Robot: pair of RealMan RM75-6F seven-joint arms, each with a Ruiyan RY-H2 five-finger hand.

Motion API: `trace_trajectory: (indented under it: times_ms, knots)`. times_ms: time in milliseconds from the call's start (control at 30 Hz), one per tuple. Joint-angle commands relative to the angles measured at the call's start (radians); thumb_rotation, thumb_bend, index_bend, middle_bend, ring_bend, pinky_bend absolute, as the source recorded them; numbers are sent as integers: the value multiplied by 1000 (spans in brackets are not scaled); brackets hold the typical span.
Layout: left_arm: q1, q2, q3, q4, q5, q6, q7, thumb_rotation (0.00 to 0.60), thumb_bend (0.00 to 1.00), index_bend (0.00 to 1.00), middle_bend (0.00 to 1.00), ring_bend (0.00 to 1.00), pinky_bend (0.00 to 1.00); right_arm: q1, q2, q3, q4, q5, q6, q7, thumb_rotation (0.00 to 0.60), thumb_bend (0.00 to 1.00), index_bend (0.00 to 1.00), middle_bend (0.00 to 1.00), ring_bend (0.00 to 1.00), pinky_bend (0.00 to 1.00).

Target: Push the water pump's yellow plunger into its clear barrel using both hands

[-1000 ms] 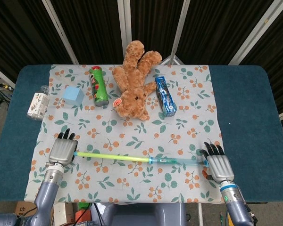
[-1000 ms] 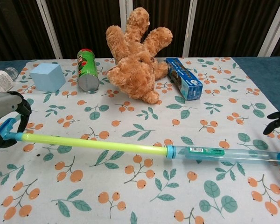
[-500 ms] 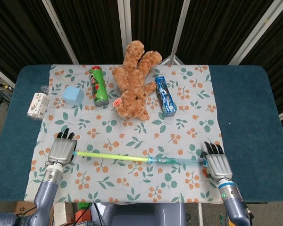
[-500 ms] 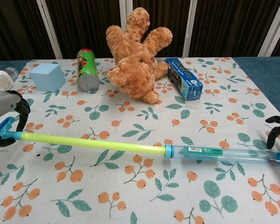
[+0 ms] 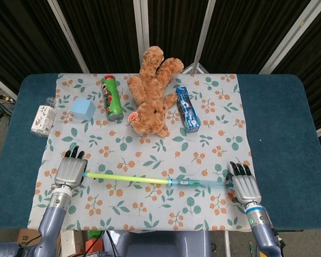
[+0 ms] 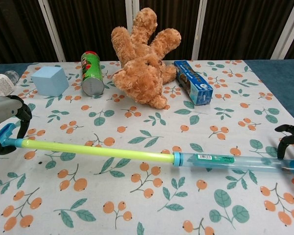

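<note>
Slightly inward, my right hand (image 5: 245,186) crept; left hand (image 5: 70,171) grips plunger (image 6: 95,151) handle. Right fingers curled at barrel (image 6: 230,162) end, hold unclear; push squarely.

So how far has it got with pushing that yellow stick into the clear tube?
Barely started. The yellow plunger is almost fully out of the clear barrel. The left robot hand grips the plunger's handle end and the right robot hand is at the barrel's far end. The whole push remains.

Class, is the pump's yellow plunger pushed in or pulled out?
Pulled out: a long stretch of yellow plunger lies bare outside the clear barrel.
</note>
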Motion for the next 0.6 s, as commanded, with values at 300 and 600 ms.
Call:
trace_trajectory:
  times_ms: [300,600]
  knots:
    - [0,-4,5,7,-3,-2,-3,600,478,634,174,47,162,14,-4,3,12,13,-4,-4,600,338,475,80,0,0]
    - [-3,-2,3,0,-1,1,-3,600,478,634,174,47,162,19,-6,5,0,-2,13,-3,600,393,633,140,0,0]
